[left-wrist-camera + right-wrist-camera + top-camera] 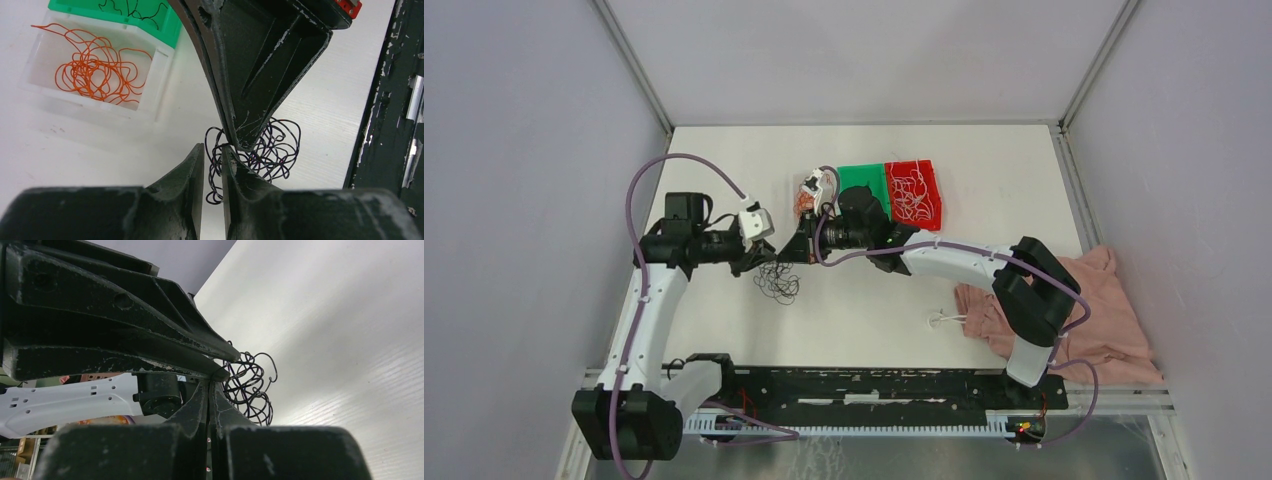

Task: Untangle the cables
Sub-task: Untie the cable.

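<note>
A black tangle of cables (776, 284) hangs low over the white table, between both grippers. My right gripper (211, 382) is shut on strands at the top of the black tangle (250, 385). In the left wrist view its tip (235, 142) comes down from above into the bunch (272, 150). My left gripper (212, 148) faces it with a narrow gap between the jaws, and black loops run through that gap. Orange cables (95, 70) lie in a white tray (160, 65).
A green tray (861, 183) holds a few black wires and a red tray (914, 192) holds white ones, both behind the grippers. A pink cloth (1084, 310) lies at the right, with a loose white wire (944, 320) beside it. A black rail (874, 385) runs along the near edge.
</note>
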Action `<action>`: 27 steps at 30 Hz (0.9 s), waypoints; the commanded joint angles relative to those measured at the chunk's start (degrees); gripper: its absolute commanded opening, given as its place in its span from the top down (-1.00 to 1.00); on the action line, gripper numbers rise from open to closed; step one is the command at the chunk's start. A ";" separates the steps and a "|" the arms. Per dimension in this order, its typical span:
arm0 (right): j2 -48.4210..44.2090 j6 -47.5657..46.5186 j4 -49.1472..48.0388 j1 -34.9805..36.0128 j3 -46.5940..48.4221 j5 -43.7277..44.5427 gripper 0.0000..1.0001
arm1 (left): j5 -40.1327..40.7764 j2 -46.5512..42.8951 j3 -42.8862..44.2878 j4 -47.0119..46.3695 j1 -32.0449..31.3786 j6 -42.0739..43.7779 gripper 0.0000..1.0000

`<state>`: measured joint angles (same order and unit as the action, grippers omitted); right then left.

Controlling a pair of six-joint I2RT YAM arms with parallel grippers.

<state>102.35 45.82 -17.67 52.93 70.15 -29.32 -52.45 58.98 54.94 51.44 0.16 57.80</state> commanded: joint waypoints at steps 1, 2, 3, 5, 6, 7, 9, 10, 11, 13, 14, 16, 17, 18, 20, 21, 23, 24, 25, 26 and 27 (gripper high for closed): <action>-1.99 1.29 -4.39 0.57 2.58 -3.10 0.98 | 0.08 -1.21 -0.56 -1.79 -1.48 -0.45 0.49; -2.11 1.35 -4.39 0.54 2.57 -3.04 0.98 | 0.06 -1.28 -0.56 -1.29 -1.82 -0.24 0.49; -2.19 1.42 -4.39 0.59 2.62 -3.17 0.98 | 0.22 -1.43 -0.64 -1.17 -2.13 -0.24 0.49; -2.30 1.98 -4.75 0.55 2.61 -3.18 0.98 | 0.15 -1.81 -0.90 -1.21 -2.34 -0.37 0.49; -2.31 2.40 -5.01 0.59 2.61 -3.13 0.98 | 0.15 -2.04 -1.03 -1.42 -2.42 -0.50 0.49; -2.32 2.85 -5.39 0.60 2.43 -3.11 0.98 | 0.34 -2.37 -1.35 -2.25 -2.56 -0.99 0.49; -2.62 3.64 -6.13 0.56 1.92 -2.69 0.98 | 1.45 -3.30 -2.22 -5.23 -2.55 -3.78 0.61; -2.71 3.94 -6.33 0.58 1.73 -2.57 0.98 | 2.10 -4.02 -2.79 -7.00 -2.54 -5.19 0.70; -2.82 4.32 -6.57 0.56 1.68 -2.58 0.98 | 2.68 -4.75 -3.34 -8.85 -2.57 -6.38 0.79; -2.77 5.43 -7.59 0.54 1.30 -2.77 0.95 | 4.03 -6.96 -5.18 -14.33 -2.54 -10.84 0.93; -2.89 5.90 -8.14 0.60 1.10 -3.06 0.92 | 4.69 -8.24 -6.39 -17.75 -2.54 -13.31 0.94; -3.04 6.41 -8.58 0.55 0.62 -2.95 0.85 | 6.07 -11.25 -9.14 -24.73 -2.62 -19.27 0.94; -3.29 6.39 -8.56 0.55 0.34 -2.71 0.82 | 6.54 -12.84 -10.19 -27.56 -2.62 -21.73 0.94; -3.53 6.46 -8.56 0.50 -0.07 -2.46 0.76 | 6.72 -14.21 -10.80 -29.43 -2.57 -23.62 0.94; -4.20 6.59 -8.59 0.27 -0.82 -1.86 0.45 | 5.87 -15.80 -10.95 -30.13 -2.57 -25.27 0.94; -4.78 6.90 -8.83 0.01 -1.37 -1.45 0.32 | 5.18 -16.22 -10.66 -29.48 -2.60 -25.41 0.94; -5.96 7.83 -10.52 -0.53 -3.00 -0.65 0.20 | 3.69 -16.13 -9.69 -26.89 -2.57 -24.73 0.94; -6.54 8.64 -11.36 -0.98 -3.86 -0.50 0.14 | 2.91 -15.99 -9.06 -24.73 -2.54 -24.11 0.94; -7.26 9.36 -12.22 -1.60 -4.67 -0.39 0.09 | 2.15 -15.67 -8.39 -23.10 -2.53 -23.32 0.94; -7.90 10.19 -13.20 -2.31 -5.77 -0.29 0.05 | 1.35 -15.54 -7.94 -21.79 -2.54 -22.65 0.94; -8.86 11.05 -14.46 -3.23 -7.06 0.05 0.03 | 0.63 -15.51 -7.45 -20.64 -2.57 -22.18 0.94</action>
<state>98.19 53.36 -24.29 52.25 65.91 -29.47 -47.83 43.31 44.34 29.17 -2.35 37.45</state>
